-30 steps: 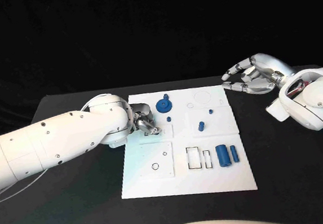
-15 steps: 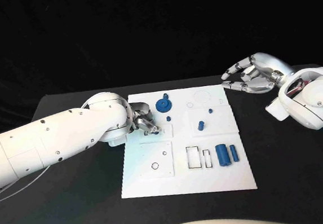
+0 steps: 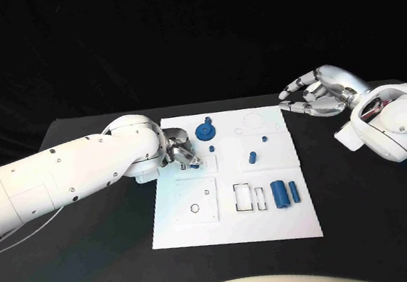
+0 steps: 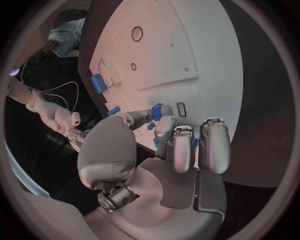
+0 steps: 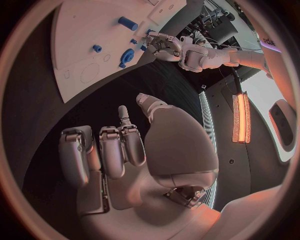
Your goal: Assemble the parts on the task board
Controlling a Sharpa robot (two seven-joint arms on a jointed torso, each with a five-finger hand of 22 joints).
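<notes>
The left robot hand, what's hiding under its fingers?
Under the left robot hand lies the white task board. A small blue part peeks between its fingertips; the rest is covered.

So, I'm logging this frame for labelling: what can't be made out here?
- Head view: the left hand covers the board spot it works at; its own fingers hide it.
- Left wrist view: a blue part at the fingertips, its shape mostly hidden.
- Head view: task board markings too small.

A black table (image 3: 99, 271) spreads beneath everything, and an orange lit strip (image 5: 240, 118) glows in the room.
</notes>
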